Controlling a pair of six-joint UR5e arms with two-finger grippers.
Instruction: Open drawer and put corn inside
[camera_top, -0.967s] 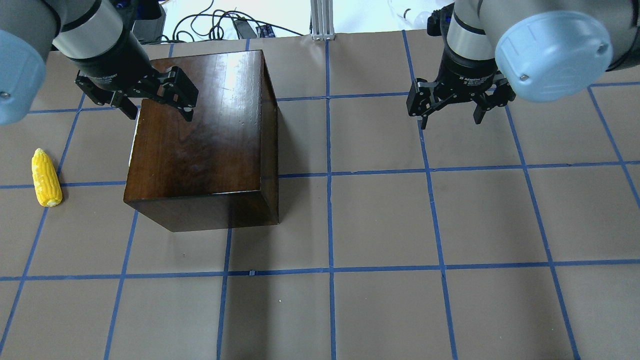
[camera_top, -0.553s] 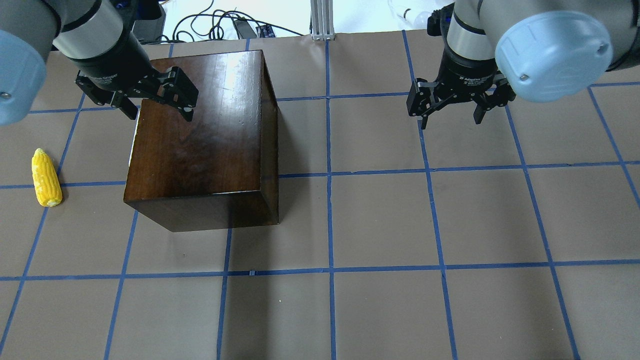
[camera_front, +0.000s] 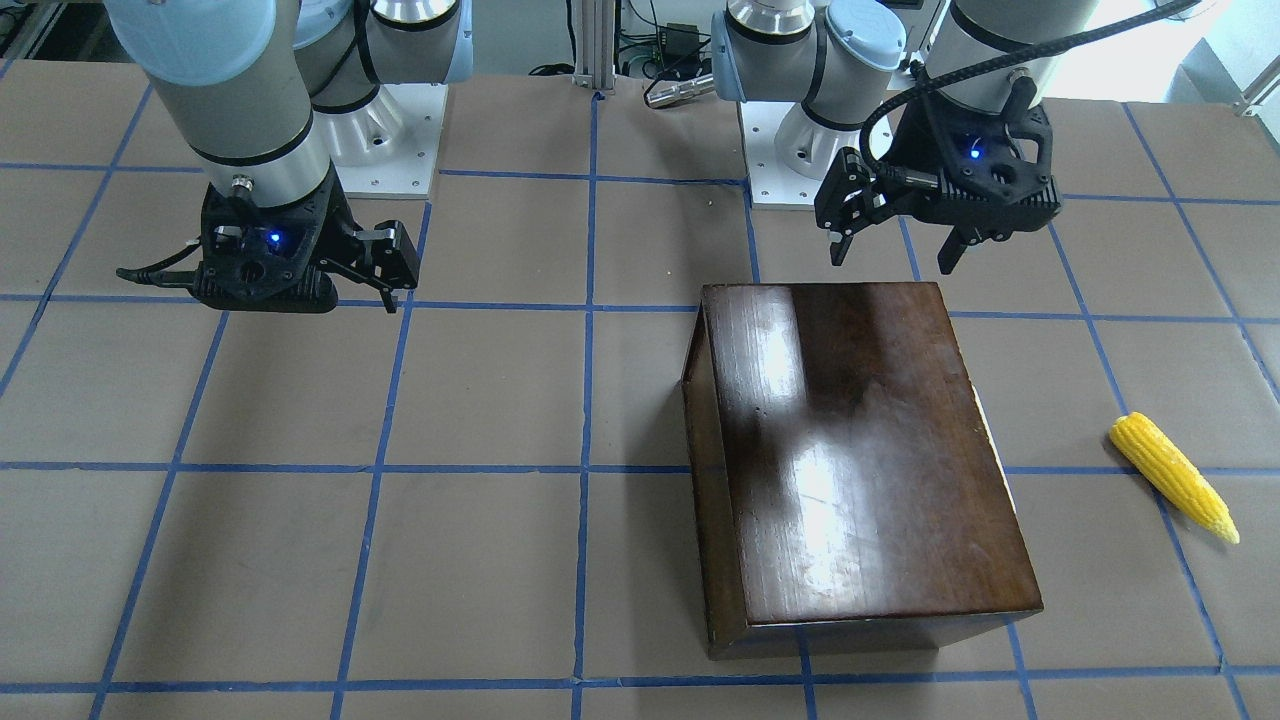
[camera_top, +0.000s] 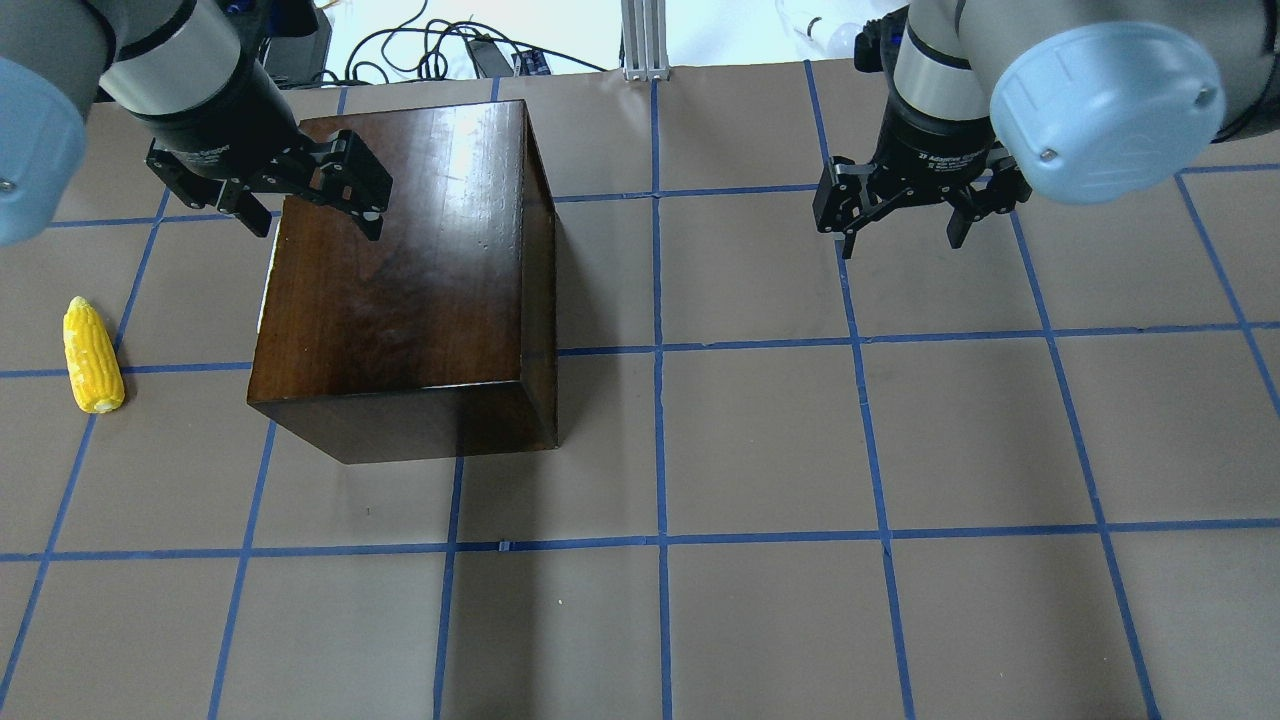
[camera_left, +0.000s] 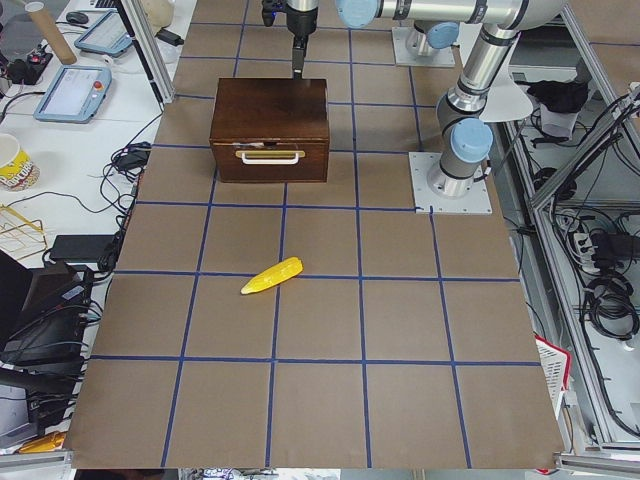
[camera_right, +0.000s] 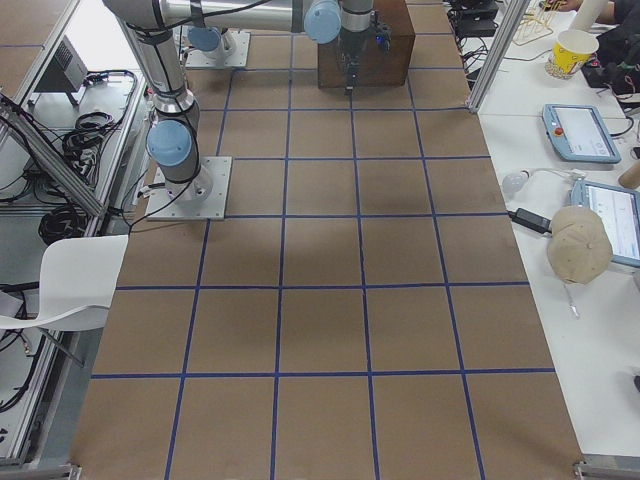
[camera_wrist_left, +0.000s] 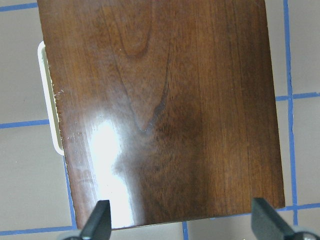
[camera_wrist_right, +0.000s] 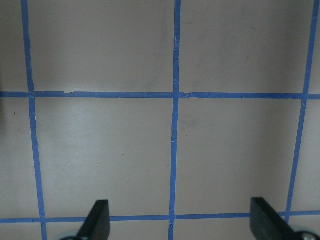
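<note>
The glossy dark-brown wooden box (camera_top: 400, 270) stands on the table, left of centre in the overhead view. Its drawer (camera_left: 270, 160) is closed. The drawer front with a pale handle (camera_left: 270, 155) faces the corn side, and the handle also shows in the left wrist view (camera_wrist_left: 47, 95). The yellow corn (camera_top: 92, 355) lies on the table left of the box, apart from it; it also shows in the front view (camera_front: 1172, 488). My left gripper (camera_top: 315, 215) is open and empty, hovering above the box's upper-left corner in the overhead view. My right gripper (camera_top: 900, 240) is open and empty over bare table.
The table (camera_top: 760, 440) is brown paper with a blue tape grid. Cables and an aluminium post (camera_top: 645, 40) sit beyond its top edge in the overhead view. The arm bases (camera_front: 390, 140) stand on the robot's side of the table.
My left gripper has shifted slightly up and left in the overhead view, still open over the box. The right arm, the box and the corn have not moved.
</note>
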